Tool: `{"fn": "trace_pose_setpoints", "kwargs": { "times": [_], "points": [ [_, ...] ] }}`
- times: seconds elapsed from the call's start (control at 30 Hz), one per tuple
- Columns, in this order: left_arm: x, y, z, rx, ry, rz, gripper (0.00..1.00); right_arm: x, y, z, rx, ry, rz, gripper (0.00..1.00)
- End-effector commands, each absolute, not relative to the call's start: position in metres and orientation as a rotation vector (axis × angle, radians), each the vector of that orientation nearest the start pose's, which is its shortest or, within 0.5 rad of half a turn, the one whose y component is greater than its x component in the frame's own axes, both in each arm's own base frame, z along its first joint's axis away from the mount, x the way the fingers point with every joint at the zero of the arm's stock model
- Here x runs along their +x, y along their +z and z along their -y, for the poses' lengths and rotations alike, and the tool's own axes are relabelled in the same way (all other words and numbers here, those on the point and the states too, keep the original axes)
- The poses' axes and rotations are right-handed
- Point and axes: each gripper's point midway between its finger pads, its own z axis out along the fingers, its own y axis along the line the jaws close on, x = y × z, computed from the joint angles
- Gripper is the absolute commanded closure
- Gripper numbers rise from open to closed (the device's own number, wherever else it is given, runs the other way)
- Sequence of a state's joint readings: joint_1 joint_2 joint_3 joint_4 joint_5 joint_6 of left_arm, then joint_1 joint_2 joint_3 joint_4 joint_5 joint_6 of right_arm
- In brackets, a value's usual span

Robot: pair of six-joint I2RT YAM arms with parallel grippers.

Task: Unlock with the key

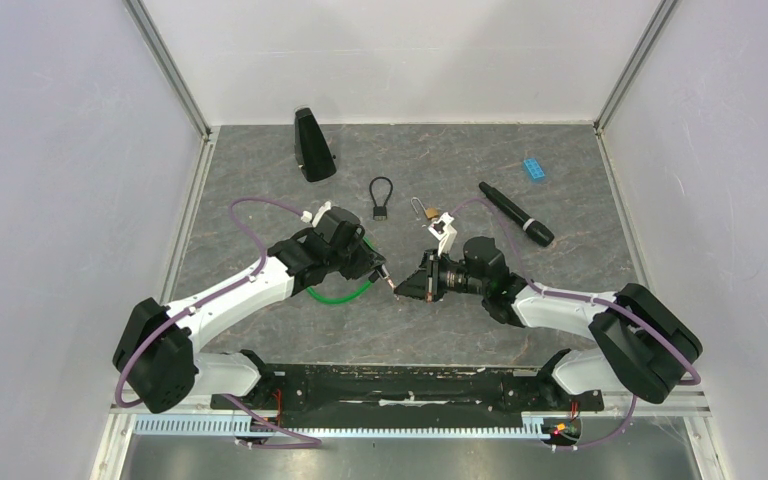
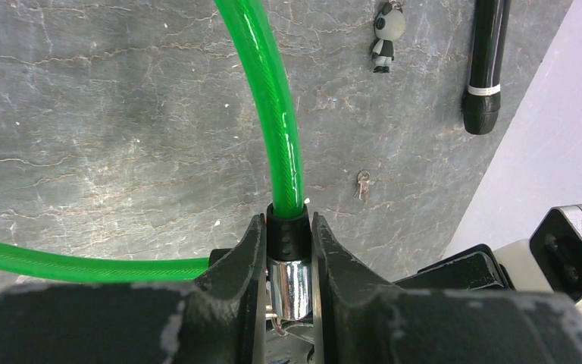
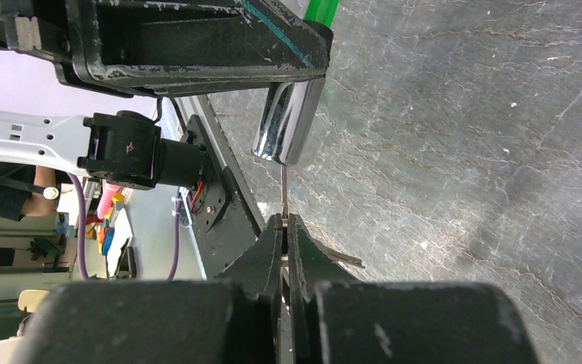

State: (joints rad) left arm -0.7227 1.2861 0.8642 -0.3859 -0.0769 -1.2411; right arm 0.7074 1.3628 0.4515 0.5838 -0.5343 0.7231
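Top external view: green cable lock sits left of frame centre, its glossy green loop curving down onto the grey surface, lock end lifted off it in the left gripper. The right gripper faces it tip to tip, just right of it. Left wrist view: translucent green cable runs from the top of frame down into a black collar, with a chrome barrel below it. Left gripper is narrow, both fingers pressed on the collar and barrel sides. Right wrist view: barrel hangs from the upper centre, shiny, round-ended. The key is a thin metal blade standing straight up from the right gripper, which is pinched almost fully closed on it. Blade tip meets the barrel's lower end; how deep it sits cannot be told. Elsewhere on the surface, well apart: small black cable lock, brass padlock, blue block.
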Motion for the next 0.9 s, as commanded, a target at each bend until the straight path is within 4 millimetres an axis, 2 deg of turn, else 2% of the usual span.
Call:
{"fn": "trace_pose_setpoints", "kwargs": {
  "times": [0.0,0.43,0.7,0.87],
  "points": [
    [0.259,0.156,0.263,-0.622,-0.87,-2.357,0.98,0.204,0.13,-0.322,-0.403,1.418,-2.07,1.0],
    [0.254,0.165,0.271,-0.516,-0.772,-2.306,0.98,0.208,0.126,-0.318,-0.339,1.386,-2.105,1.0],
    [0.24,0.159,0.281,-0.614,-0.831,-2.306,0.98,0.213,0.136,-0.316,-0.288,1.402,-2.024,1.0],
    [0.233,0.163,0.29,-0.64,-0.867,-2.3,0.98,0.216,0.137,-0.314,-0.264,1.394,-1.986,1.0]
  ]
}}
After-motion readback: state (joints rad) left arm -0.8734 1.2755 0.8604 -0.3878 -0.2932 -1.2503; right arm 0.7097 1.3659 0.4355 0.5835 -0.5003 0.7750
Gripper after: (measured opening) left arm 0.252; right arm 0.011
